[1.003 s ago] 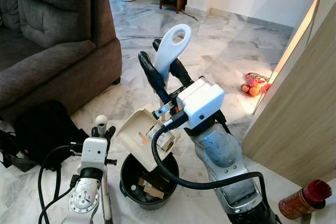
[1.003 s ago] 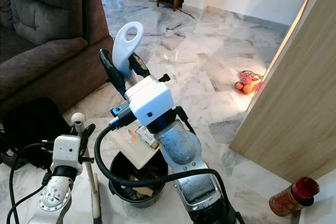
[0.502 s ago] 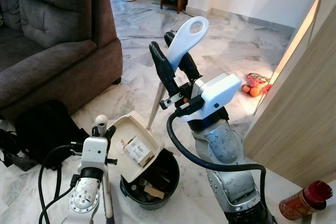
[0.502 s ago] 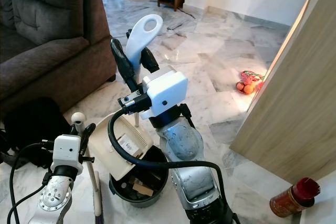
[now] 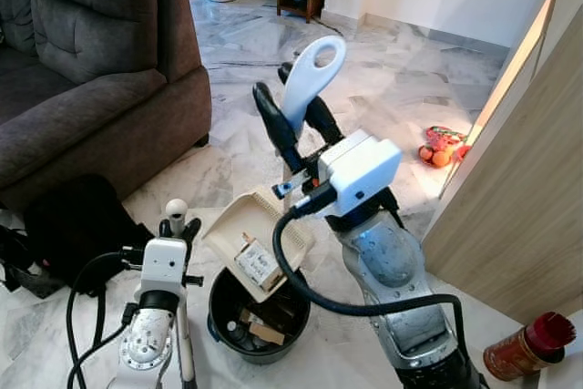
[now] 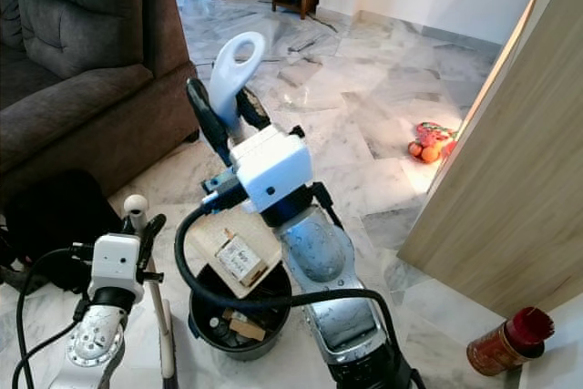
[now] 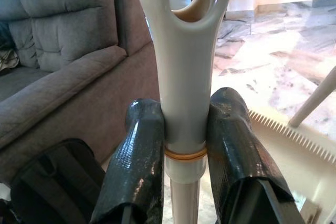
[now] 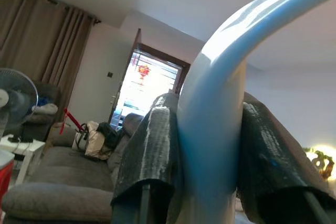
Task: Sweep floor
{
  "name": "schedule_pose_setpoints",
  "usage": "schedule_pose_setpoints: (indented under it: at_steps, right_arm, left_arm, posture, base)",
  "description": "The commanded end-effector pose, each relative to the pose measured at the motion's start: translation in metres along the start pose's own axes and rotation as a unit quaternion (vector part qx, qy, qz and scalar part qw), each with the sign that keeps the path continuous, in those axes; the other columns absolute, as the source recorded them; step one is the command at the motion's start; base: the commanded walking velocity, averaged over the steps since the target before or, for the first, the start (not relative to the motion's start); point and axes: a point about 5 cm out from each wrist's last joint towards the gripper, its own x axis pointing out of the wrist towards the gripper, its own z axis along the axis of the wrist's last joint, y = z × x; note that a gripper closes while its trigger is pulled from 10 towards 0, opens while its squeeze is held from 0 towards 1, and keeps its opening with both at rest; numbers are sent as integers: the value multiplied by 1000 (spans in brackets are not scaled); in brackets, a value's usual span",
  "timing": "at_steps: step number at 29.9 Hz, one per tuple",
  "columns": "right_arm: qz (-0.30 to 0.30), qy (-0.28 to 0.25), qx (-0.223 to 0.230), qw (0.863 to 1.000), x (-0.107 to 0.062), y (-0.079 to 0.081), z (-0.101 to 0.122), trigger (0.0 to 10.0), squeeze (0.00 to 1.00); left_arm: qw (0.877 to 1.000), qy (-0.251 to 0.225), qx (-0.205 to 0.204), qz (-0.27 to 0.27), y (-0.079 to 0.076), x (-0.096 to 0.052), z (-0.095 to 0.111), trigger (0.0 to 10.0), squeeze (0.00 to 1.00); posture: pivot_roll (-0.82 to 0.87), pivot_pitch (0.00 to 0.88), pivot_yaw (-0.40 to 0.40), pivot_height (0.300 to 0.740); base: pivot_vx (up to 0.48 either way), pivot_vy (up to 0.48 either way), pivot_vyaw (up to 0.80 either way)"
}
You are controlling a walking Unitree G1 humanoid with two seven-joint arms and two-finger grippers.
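My right gripper (image 5: 291, 120) is shut on the white looped handle (image 5: 308, 79) of a cream dustpan (image 5: 239, 230). The pan hangs tilted over a black bin (image 5: 228, 321) on the floor. A small printed box (image 5: 258, 264) lies at the pan's lower lip, above scraps in the bin. In the right wrist view the black fingers (image 8: 152, 150) clamp the pale handle (image 8: 210, 129). My left gripper (image 5: 175, 225) is low on the left, shut on the upright cream broom handle (image 7: 184, 77), just beside the pan.
A dark grey sofa (image 5: 82, 61) stands at the left with a black backpack (image 5: 73, 225) at its foot. A wooden panel (image 5: 519, 198) rises on the right, a red-capped jar (image 5: 524, 345) near its base. A red net bag of oranges lies on the marble floor beyond.
The right gripper raised the dustpan handle, then brought it back down and left. The pan tipped and the box slid to its lower lip over the bin. The left arm stayed put.
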Motion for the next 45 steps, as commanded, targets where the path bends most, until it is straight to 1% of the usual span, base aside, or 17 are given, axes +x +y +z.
schedule_pose_setpoints:
  at_steps: [1,6,8,12,15,21,26,34,36,37,38,39,41,42,43,44,45]
  right_arm:
    - [13,-39,-26,999,3,3,12,10000,0]
    - [17,-38,-33,999,3,4,11,10000,0]
    - [26,-39,-58,997,2,6,11,10000,0]
    - [29,-36,-65,997,2,7,9,10000,0]
    - [37,-34,-85,995,0,8,7,10000,0]
    - [46,-31,-84,995,0,9,6,10000,0]
    - [60,-28,-68,996,-1,11,5,10000,0]
    - [68,-21,-67,995,-3,11,2,10000,0]
    - [63,-17,-73,995,-4,9,0,10000,0]
    - [44,-10,-81,996,-4,3,-3,10000,0]
    - [44,-10,-81,996,-4,3,-3,10000,0]
    - [26,-7,-84,996,-4,-2,-4,10000,0]
    - [26,-7,-84,996,-4,-2,-4,10000,0]
    - [7,-4,-90,996,-4,-8,-5,10000,0]
    - [7,-4,-90,996,-4,-8,-5,10000,0]
    - [-23,2,-106,994,-4,-20,-6,10000,0]
    - [-23,2,-106,994,-4,-20,-6,10000,0]
  left_arm:
    - [1000,-28,3,9,3,4,10,10000,0]
    - [1000,-27,4,10,3,4,10,10000,0]
    - [1000,-27,4,10,4,4,9,10000,0]
    - [1000,-27,4,9,4,4,9,10000,0]
    - [1000,-26,4,10,4,4,9,10000,0]
    - [1000,-26,5,10,4,4,9,10000,0]
    - [1000,-25,4,10,4,4,9,10000,0]
    - [1000,-25,4,11,4,4,9,10000,0]
    - [1000,-24,4,11,4,3,9,10000,0]
    - [1000,-24,4,11,3,3,9,10000,0]
    - [1000,-24,4,11,3,3,9,10000,0]
    - [1000,-24,4,11,3,3,9,10000,0]
    - [1000,-24,4,11,3,3,9,10000,0]
    - [1000,-24,4,10,3,3,9,10000,0]
    - [1000,-24,4,10,3,3,9,10000,0]
    - [1000,-25,4,10,3,3,9,10000,0]
    - [1000,-25,4,10,3,3,9,10000,0]
  posture:
    - [138,70,-23,740]
    - [139,72,-22,740]
    - [137,74,-23,740]
    - [139,77,-23,740]
    - [139,79,-21,740]
    - [139,81,-21,740]
    - [138,82,-21,740]
    - [138,82,-23,740]
    - [138,81,-23,740]
    - [138,79,-23,740]
    - [138,79,-23,740]
    - [138,79,-23,740]
    - [138,79,-23,740]
    - [137,72,-22,740]
    - [137,72,-22,740]
    - [135,61,-21,740]
    - [135,61,-21,740]
  base:
    - [0,0,0]
    - [0,0,0]
    - [0,0,0]
    - [0,0,0]
    - [0,0,0]
    - [0,0,0]
    - [0,0,0]
    - [0,0,0]
    - [0,0,0]
    - [0,0,0]
    - [0,0,0]
    - [0,0,0]
    - [0,0,0]
    - [0,0,0]
    - [0,0,0]
    - [0,0,0]
    - [0,0,0]
